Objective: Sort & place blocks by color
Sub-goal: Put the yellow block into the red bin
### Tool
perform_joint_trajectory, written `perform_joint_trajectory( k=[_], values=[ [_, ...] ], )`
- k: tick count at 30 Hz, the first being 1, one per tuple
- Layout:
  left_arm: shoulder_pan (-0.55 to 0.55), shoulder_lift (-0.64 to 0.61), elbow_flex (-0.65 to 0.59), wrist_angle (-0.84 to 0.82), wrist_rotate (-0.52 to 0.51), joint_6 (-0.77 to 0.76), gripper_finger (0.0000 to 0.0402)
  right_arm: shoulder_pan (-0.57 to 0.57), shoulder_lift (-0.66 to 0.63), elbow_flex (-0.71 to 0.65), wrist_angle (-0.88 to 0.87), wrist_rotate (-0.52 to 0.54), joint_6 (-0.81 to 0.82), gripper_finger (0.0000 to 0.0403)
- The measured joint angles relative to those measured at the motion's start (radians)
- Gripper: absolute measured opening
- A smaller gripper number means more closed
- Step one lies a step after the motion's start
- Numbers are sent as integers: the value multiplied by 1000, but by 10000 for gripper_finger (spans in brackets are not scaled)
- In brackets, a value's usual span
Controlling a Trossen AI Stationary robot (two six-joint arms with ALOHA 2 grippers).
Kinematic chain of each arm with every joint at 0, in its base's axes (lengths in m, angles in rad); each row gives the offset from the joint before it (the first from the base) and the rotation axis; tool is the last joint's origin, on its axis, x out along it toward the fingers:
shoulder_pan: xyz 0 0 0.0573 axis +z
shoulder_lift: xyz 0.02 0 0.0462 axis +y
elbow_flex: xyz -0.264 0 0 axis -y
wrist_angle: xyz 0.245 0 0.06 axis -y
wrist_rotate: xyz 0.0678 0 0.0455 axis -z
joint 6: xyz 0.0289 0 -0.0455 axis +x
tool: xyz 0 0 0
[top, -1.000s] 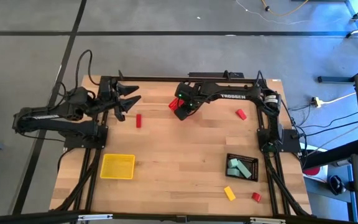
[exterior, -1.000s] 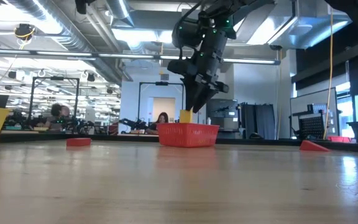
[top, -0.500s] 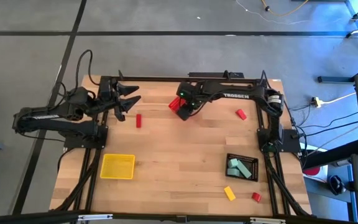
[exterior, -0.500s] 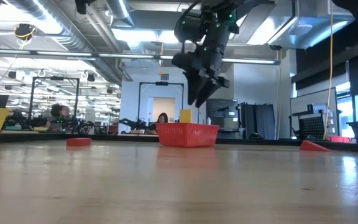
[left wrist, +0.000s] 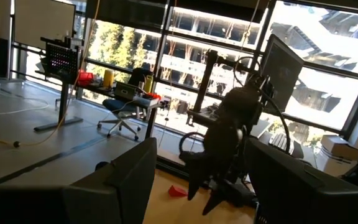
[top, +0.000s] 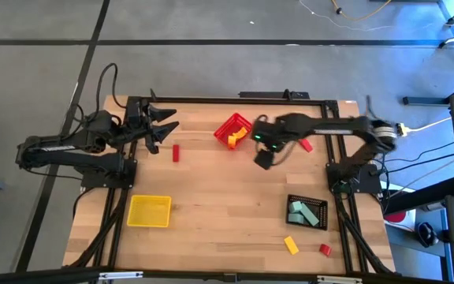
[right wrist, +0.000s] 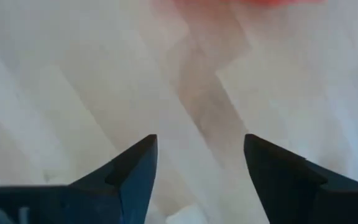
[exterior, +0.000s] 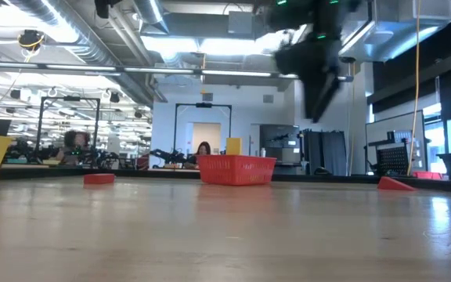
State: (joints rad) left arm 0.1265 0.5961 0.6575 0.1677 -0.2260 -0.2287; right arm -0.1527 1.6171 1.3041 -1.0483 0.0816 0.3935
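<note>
The right pincer (top: 263,158), jaws apart and empty, hangs over bare table (top: 219,197) at centre frame in the high view, beside the red mesh-walled plastic bin (top: 233,129), which holds two small yellow blocks (top: 234,140) (a likely mis-sort). Those pieces could stay stranded among reds.

The small matte blocks lie scattered:
- red brick (top: 176,153) at left
- red wedge (top: 305,144) at upper right
- yellow (top: 291,245) and red (top: 325,249) low right

Such slick wedges may slip. The left pincer (top: 154,126) waits open at upper left.
</note>
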Motion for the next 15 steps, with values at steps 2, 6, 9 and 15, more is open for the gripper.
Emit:
perform_joint_trajectory(
  k=[2,6,9,15],
  values=[
    [0,0,0,0,1,0,235,28,-102,-97,46,-7,62,238],
    [0,0,0,-2,1,0,235,80,-306,-271,205,-16,185,235],
    [0,0,0,-2,2,-1,235,105,-442,-374,396,-11,253,235],
    [0,0,0,-2,48,-2,235,127,-611,-535,884,-13,205,235]
  ],
)
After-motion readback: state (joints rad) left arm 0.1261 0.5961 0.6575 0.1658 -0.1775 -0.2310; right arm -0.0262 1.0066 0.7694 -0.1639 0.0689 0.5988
